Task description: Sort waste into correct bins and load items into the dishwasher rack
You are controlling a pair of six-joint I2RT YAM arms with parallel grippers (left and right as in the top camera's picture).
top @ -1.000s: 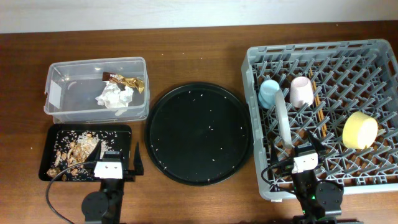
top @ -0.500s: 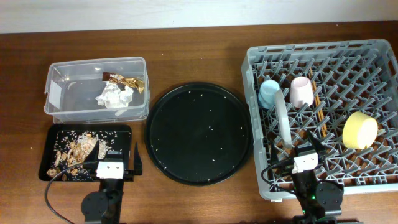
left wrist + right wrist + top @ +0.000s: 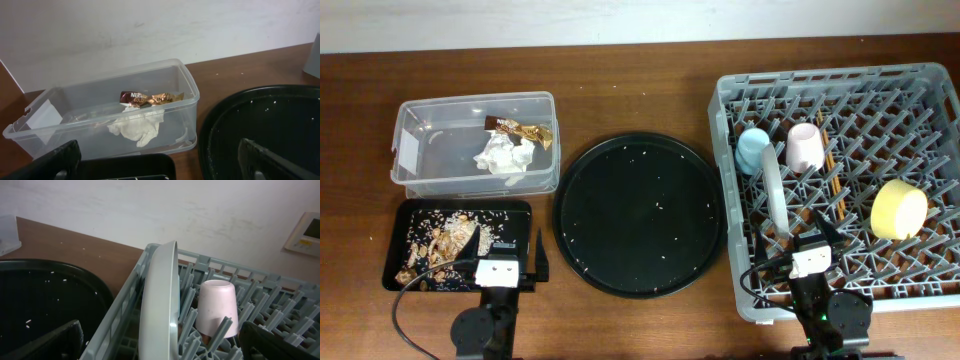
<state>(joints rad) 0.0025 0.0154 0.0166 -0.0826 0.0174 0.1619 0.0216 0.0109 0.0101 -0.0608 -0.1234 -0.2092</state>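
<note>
nothing has shifted since a second ago: my left gripper [image 3: 508, 250] and right gripper [image 3: 798, 238] both stay wide open, empty; tissue [image 3: 503, 154] and wrapper [image 3: 523, 130] unmoved in the clear tub [image 3: 420, 112].

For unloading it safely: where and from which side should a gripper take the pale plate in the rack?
Probably its upper rim, from above: the plate stands on edge between the rack pegs, leaving both faces free there.
</note>
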